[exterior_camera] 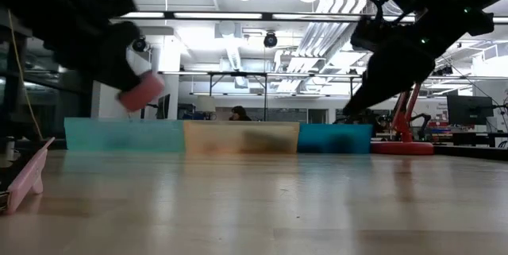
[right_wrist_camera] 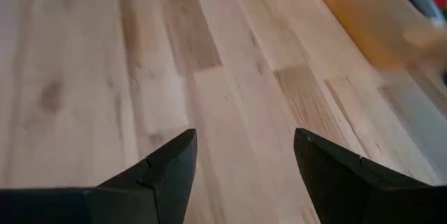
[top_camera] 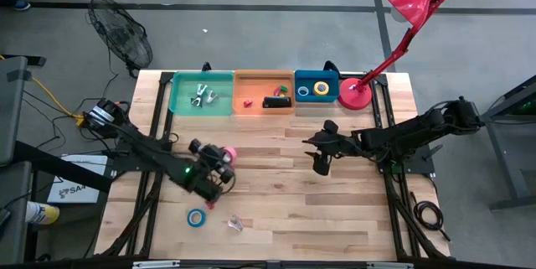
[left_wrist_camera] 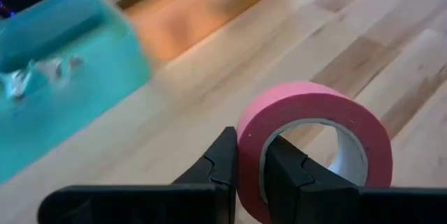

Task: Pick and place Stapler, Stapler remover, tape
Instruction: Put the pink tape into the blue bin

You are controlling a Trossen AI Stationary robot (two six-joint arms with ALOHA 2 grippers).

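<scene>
My left gripper [top_camera: 219, 160] is shut on a pink tape roll [top_camera: 229, 153] over the middle-left of the table; the low view shows the roll [exterior_camera: 141, 92] lifted clear of the wood. A light blue tape roll [top_camera: 195, 218] and a small silver stapler remover [top_camera: 234, 224] lie flat near the table's near edge. The black stapler [top_camera: 276, 101] lies in the orange tray [top_camera: 251, 79]. Yellow tape [top_camera: 322, 90] and another light blue roll [top_camera: 303, 92] lie in the blue tray [top_camera: 316, 75]. My right gripper [top_camera: 322, 158] hangs open over bare wood [right_wrist_camera: 244, 147]. My left gripper [left_wrist_camera: 251, 147] pinches the pink roll's wall [left_wrist_camera: 250, 130] at the rim nearest the wrist. One finger [left_wrist_camera: 286, 168] is inside the ring's hole and the other finger [left_wrist_camera: 222, 161] is outside. The roll is lifted clear, its hole [left_wrist_camera: 342, 154] facing slantwise upward.
Three trays line the far edge: a teal one [top_camera: 180, 93] with silver stapler removers [top_camera: 201, 96], then the orange and the blue one. A red desk lamp's base [top_camera: 356, 93] stands at the far right corner. A pink object [exterior_camera: 28, 179] leans at the low view's left.
</scene>
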